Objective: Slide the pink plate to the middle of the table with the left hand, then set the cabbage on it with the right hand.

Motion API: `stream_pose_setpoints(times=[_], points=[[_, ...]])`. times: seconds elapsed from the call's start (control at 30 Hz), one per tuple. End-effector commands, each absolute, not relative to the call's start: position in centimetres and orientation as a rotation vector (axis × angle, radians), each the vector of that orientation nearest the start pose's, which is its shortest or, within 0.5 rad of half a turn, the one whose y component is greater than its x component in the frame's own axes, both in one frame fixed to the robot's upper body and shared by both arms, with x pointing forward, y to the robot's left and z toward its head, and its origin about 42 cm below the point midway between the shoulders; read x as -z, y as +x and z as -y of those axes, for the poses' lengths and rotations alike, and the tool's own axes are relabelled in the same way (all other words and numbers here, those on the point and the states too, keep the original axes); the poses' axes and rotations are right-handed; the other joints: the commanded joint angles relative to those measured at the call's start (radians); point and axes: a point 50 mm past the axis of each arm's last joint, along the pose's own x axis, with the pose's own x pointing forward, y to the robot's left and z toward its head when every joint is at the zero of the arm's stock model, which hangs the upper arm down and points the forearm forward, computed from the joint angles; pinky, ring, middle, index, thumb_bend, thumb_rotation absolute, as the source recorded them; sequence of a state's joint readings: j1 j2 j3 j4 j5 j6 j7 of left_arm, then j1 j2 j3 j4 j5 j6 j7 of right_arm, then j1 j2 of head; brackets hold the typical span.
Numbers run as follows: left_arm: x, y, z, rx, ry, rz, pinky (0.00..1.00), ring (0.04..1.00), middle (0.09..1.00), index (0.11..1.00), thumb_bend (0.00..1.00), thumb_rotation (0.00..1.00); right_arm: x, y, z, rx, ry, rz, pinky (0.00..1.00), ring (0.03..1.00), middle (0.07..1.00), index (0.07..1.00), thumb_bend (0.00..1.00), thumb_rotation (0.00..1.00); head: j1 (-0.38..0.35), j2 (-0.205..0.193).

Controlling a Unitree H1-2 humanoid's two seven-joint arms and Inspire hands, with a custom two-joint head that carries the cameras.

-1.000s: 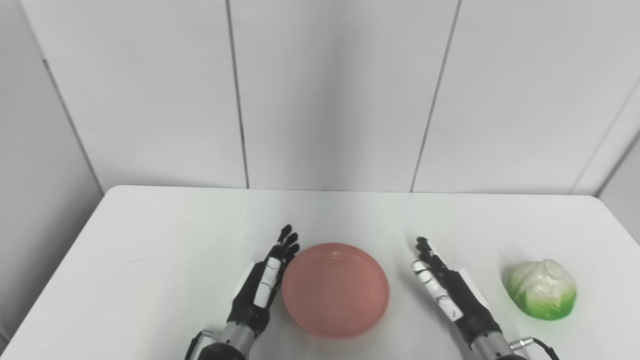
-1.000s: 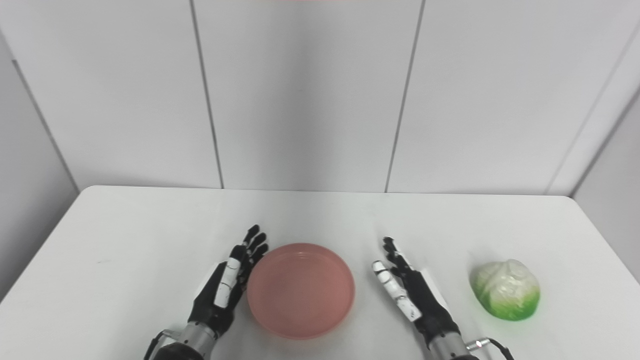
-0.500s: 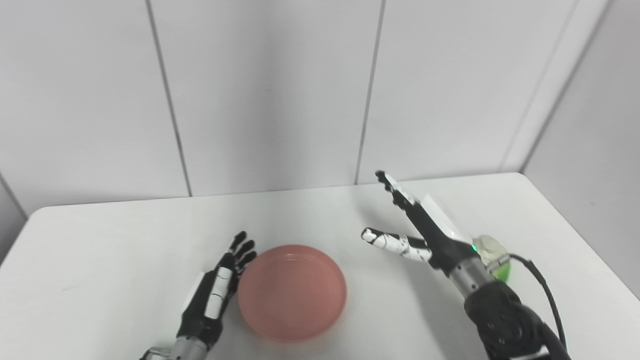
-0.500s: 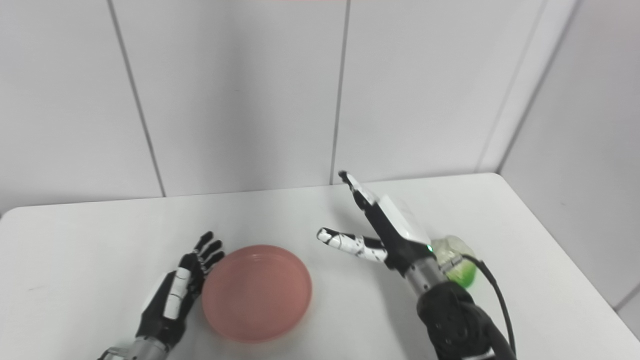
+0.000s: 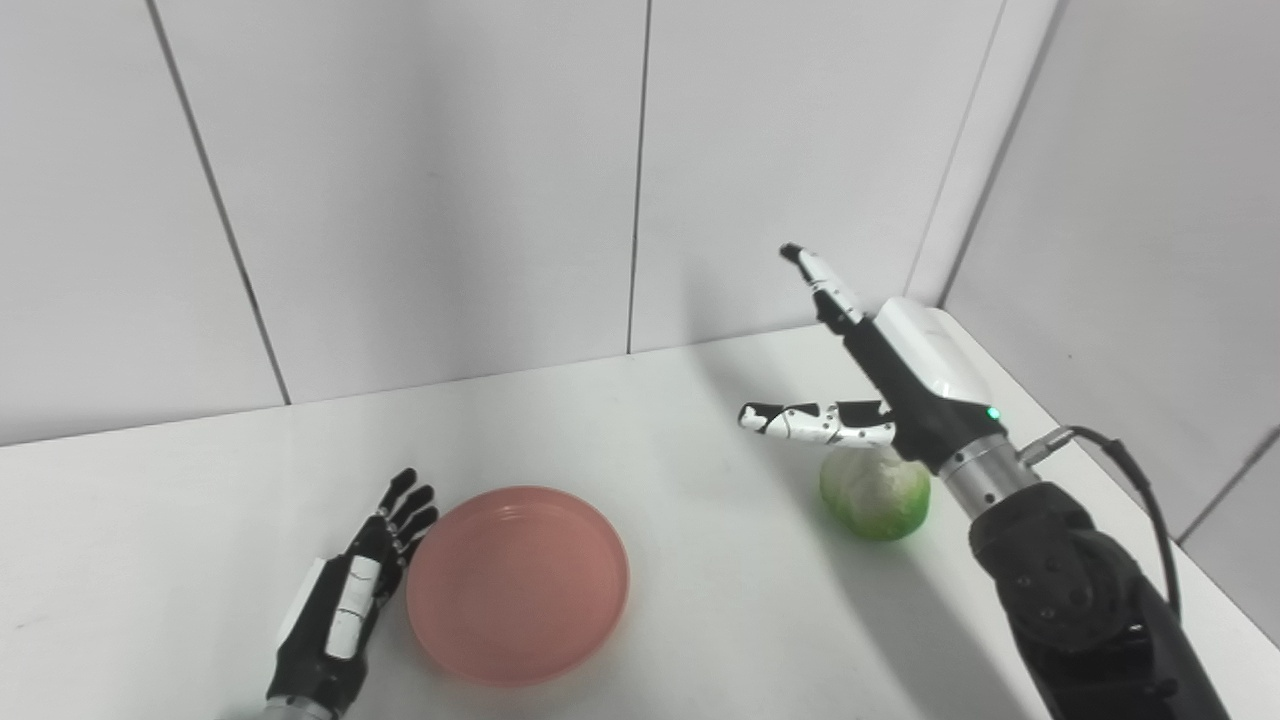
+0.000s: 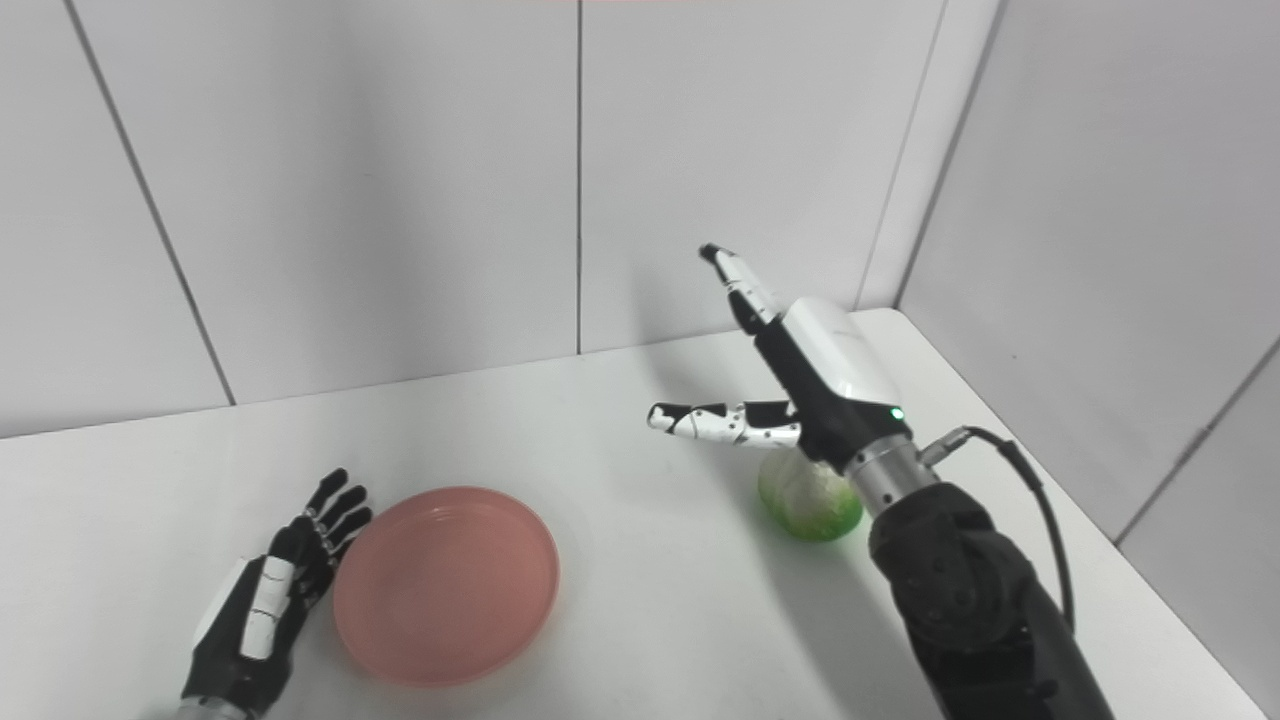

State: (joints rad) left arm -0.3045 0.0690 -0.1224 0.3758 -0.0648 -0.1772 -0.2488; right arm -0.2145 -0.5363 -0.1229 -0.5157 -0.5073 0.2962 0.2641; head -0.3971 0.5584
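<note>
Your left hand (image 5: 335, 610) lies flat on the white table (image 5: 700, 620), fingers spread and empty, just beside the round pink plastic plate (image 5: 517, 583). Your right hand (image 5: 890, 375) hangs raised above the green-and-white toy cabbage (image 5: 876, 494), fingers and thumb wide apart, holding nothing; the cabbage sits on the table, well to the plate's right.

Glossy pink plate (image 5: 517, 583); smooth white table (image 5: 690, 470).

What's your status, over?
Left robot hand open, flat beside pink plate. Right robot hand open, raised above cabbage, not gripping. Cabbage on table, clear path to plate.
</note>
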Motion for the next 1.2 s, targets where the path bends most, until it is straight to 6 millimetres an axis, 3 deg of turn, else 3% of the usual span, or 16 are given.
stream_pose_setpoints(times=[0.0,0.2,0.4,0.67,1.17], points=[[-7.0,36.0,-20.6,0.357,0.089,-0.01,0.89,0.918,0.934,0.929,0.88,1.0,-33.5,29.0,35.0,0.17,-1.101,0.39,0.81,0.936,0.98,0.985,0.98,0.67,-0.014,0.008],[-7.1,36.2,-21.5,0.365,0.097,-0.021,0.91,0.928,0.941,0.935,0.89,1.0,-33.1,27.3,38.0,0.238,-1.135,0.292,0.78,0.915,0.969,0.986,1.0,0.67,-0.033,0.023],[-7.0,36.1,-21.9,0.367,0.098,-0.007,0.92,0.933,0.949,0.943,0.9,1.0,-31.3,26.9,40.0,0.218,-1.103,0.175,0.82,0.934,0.975,0.999,1.0,0.55,-0.039,0.034],[-6.8,35.7,-22.3,0.365,0.112,-0.023,0.91,0.928,0.94,0.934,0.92,1.0,-29.2,27.5,41.1,0.208,-1.066,0.048,0.83,0.952,0.989,1.0,1.0,0.58,-0.037,0.04],[-6.9,35.4,-22.1,0.358,0.109,-0.029,0.92,0.927,0.939,0.931,0.88,1.0,-26.1,29.6,41.0,0.196,-1.019,-0.046,0.84,0.946,0.99,1.0,1.0,0.56,-0.016,0.044]])
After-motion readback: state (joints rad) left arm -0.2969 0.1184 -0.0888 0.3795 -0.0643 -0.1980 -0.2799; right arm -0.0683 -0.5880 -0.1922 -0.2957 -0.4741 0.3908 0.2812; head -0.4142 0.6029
